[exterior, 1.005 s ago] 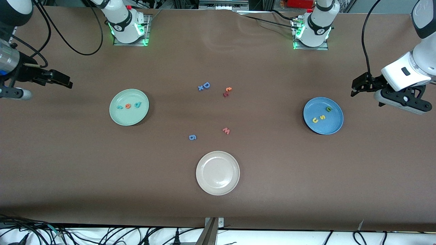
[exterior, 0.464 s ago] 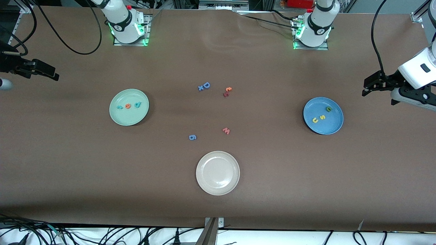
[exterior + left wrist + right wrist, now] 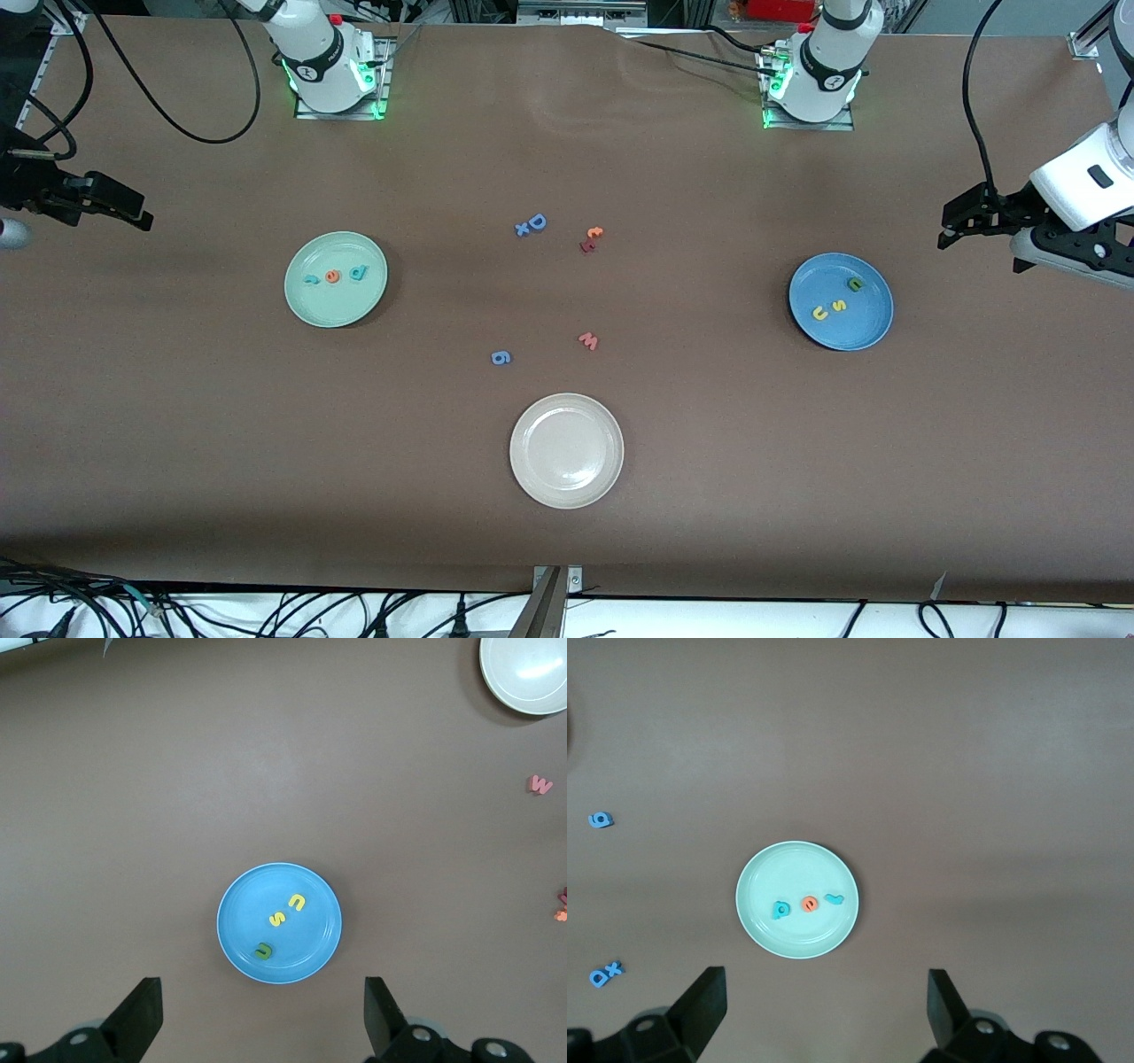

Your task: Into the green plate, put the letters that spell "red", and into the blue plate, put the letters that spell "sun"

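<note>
Hovering with fingers apart, the left pincer (image 3: 946, 232) sits over bare desk (image 3: 567, 549) beside the blue plate (image 3: 873, 332), s-u-n (image 3: 836, 305) inside; the right pincer (image 3: 140, 218), also spread, hangs beside the green plate (image 3: 306, 310), r-e-d (image 3: 333, 276) inside.

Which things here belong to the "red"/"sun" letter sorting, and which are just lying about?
Job:
green plate holding teal r, orange e, teal d
blue plate holding yellow u, yellow s, dark green n

Lying about:
cream-white plate
blue D
blue 6
pinkish-red w
</note>
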Available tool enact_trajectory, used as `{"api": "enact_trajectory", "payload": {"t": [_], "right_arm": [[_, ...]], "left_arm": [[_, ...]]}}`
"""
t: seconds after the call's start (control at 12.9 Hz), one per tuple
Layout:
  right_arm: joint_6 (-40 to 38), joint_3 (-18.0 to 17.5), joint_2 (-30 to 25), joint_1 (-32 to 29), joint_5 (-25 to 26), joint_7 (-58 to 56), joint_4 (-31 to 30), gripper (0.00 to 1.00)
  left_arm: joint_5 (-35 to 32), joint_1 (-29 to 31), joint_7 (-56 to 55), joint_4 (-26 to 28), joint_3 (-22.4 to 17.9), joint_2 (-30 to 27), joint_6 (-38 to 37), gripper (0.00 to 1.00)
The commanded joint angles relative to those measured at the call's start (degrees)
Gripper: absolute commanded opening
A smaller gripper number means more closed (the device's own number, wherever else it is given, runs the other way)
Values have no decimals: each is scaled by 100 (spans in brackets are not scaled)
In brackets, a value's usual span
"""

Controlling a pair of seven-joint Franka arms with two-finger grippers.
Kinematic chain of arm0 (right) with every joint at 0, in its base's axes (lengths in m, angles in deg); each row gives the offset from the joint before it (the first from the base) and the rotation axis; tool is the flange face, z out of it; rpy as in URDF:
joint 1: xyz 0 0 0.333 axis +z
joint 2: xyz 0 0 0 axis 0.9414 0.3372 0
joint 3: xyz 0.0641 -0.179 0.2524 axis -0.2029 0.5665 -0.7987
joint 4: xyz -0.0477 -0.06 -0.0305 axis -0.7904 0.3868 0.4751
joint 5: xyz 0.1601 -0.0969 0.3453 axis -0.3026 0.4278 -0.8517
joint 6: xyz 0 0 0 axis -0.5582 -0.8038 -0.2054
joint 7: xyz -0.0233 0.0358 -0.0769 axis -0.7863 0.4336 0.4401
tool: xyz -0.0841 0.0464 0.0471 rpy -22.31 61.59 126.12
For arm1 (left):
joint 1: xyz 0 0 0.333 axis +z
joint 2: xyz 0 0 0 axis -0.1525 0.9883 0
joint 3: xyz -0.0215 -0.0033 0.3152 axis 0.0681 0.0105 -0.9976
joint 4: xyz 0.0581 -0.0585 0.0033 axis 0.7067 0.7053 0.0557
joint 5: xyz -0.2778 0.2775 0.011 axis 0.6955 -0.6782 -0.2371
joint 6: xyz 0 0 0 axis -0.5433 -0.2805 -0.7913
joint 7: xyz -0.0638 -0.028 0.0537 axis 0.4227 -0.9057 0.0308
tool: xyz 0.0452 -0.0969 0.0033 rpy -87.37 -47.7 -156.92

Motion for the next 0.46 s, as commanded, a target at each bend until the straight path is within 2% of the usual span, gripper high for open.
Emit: {"api": "enact_trajectory", "payload": {"t": [0.0,0.39], "right_arm": [[17,-154,-134,-169,68,-127,-88,100],[8,-321,-134,-169,60,-118,-80,100]], "left_arm": [[16,18,-13,-147,10,31,-139,100],[16,9,-23,-147,10,31,-139,100]]}}
